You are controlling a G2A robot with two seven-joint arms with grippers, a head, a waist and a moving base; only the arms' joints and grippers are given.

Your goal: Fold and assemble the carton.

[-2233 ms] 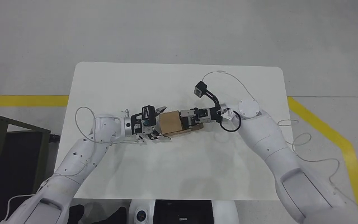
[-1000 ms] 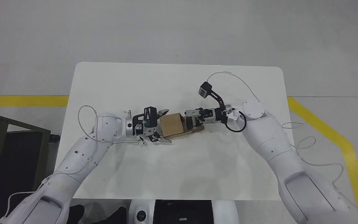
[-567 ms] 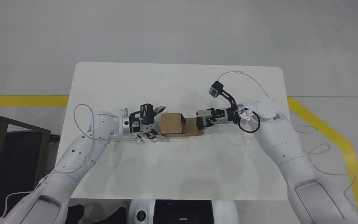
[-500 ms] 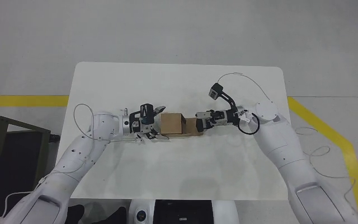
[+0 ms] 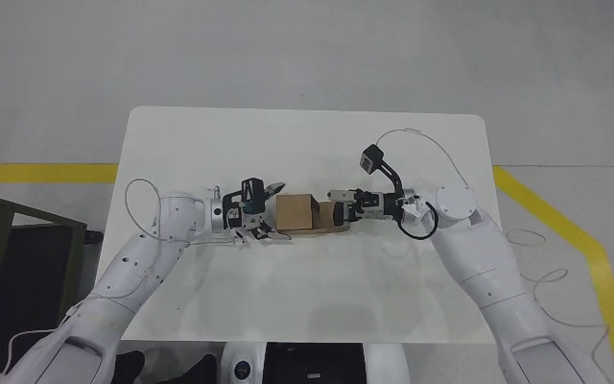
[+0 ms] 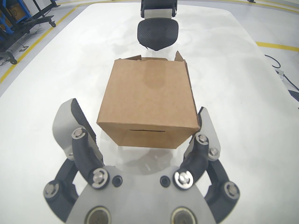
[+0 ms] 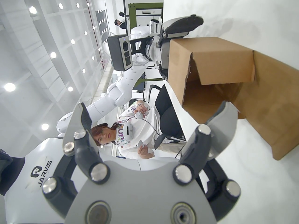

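Brown carton [image 5: 295, 212] squared, 1 end closed, other flaps unfolded; left end effector [image 6: 139, 110] and right end effector [image 7: 154, 108] wide, empty.

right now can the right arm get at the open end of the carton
Probably yes: the right end effector sits open just off the carton's open end, with nothing between them. The left end effector brackets the opposite, closed end, out of the way.
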